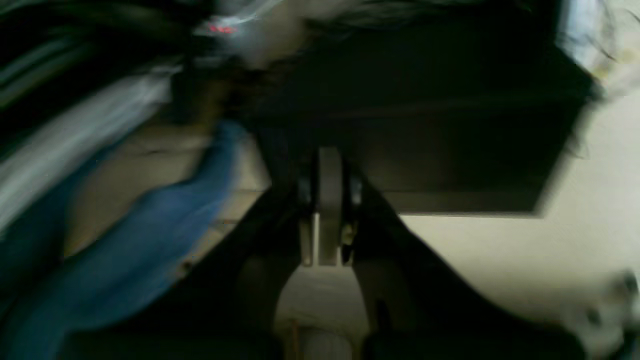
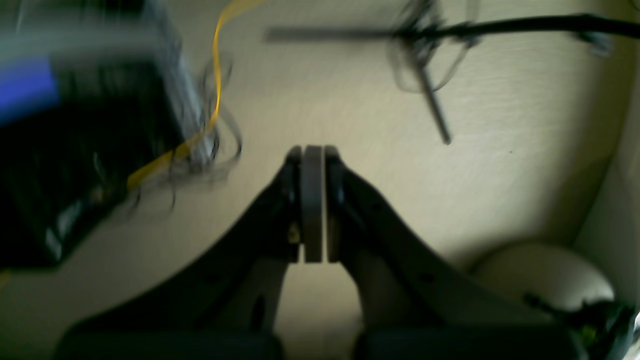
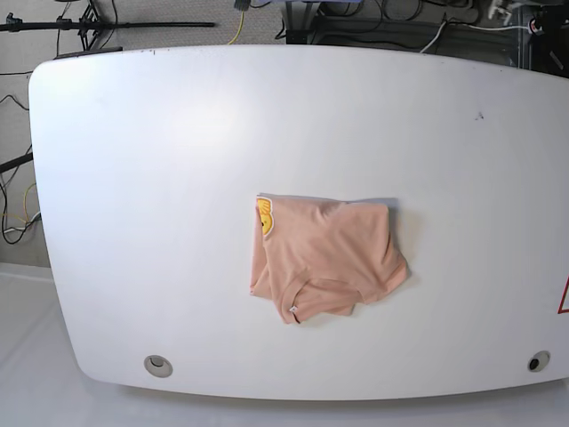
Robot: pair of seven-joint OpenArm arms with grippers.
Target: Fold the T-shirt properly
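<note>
From the base view we see the T-shirt (image 3: 324,258) lying folded into a rough, rumpled rectangle a little right of the middle of the white table (image 3: 133,178), with its yellow-orange print (image 3: 265,216) showing at the upper left corner of the bundle and a sleeve edge sticking out along the lower side. Neither arm appears over the table in that view. In the left wrist view the left gripper (image 1: 327,210) has its jaws pressed together with nothing between them; the blurred background shows something blue (image 1: 145,235), perhaps fabric. In the right wrist view the right gripper (image 2: 313,205) is likewise closed and empty, above a beige floor with a yellow cable (image 2: 215,85)
</note>
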